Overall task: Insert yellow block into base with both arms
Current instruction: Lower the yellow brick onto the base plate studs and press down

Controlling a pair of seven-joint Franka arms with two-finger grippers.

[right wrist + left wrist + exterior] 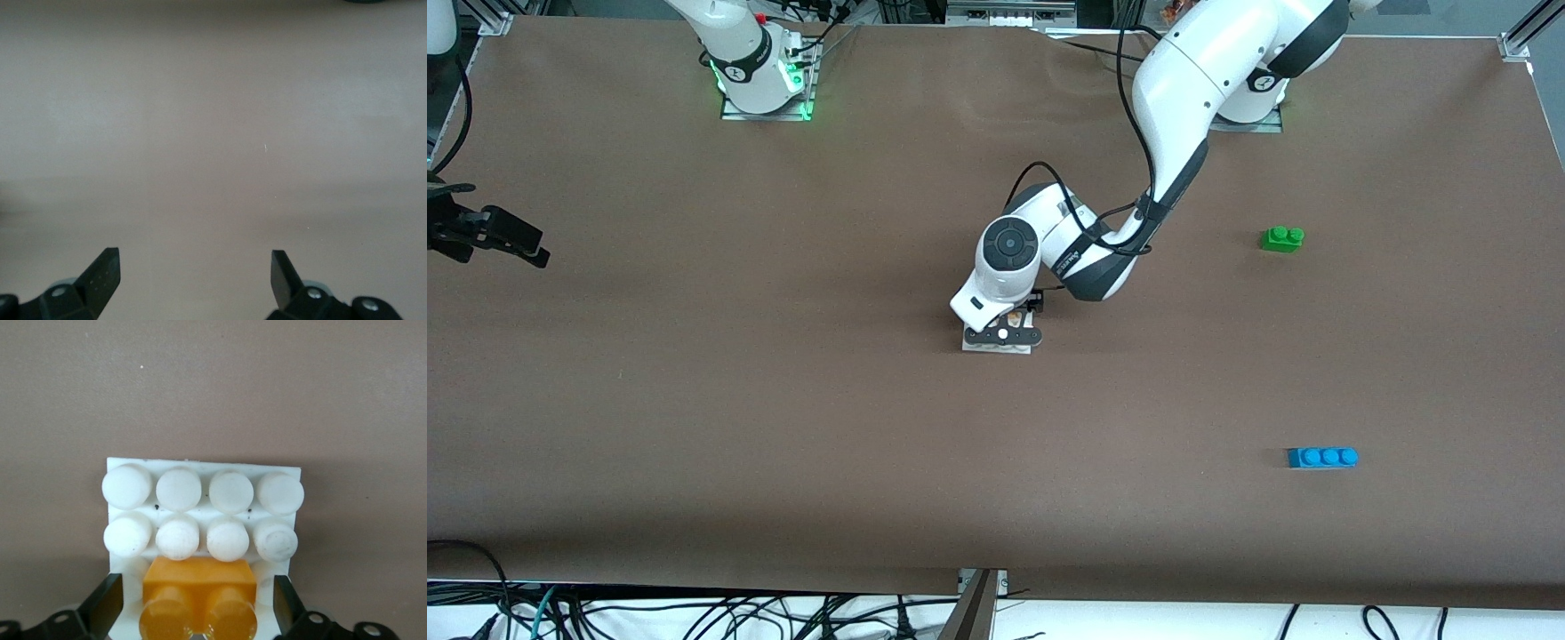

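Between the spread, released fingers point(107, 607) of the left gripper point(197, 613) the yellow block point(199, 600) sits on the base point(200, 470), apparently inserted, leaving only withdrawal, while the right gripper point(193, 277) waits open over bare table.

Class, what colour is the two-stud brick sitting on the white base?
Orange-yellow; the yellow block shows best in the left wrist view.

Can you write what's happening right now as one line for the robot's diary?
step: small orange-yellow plastic brick seated on white studded base plate | left gripper: open, straddling brick | right gripper: open, waiting at right arm's table end
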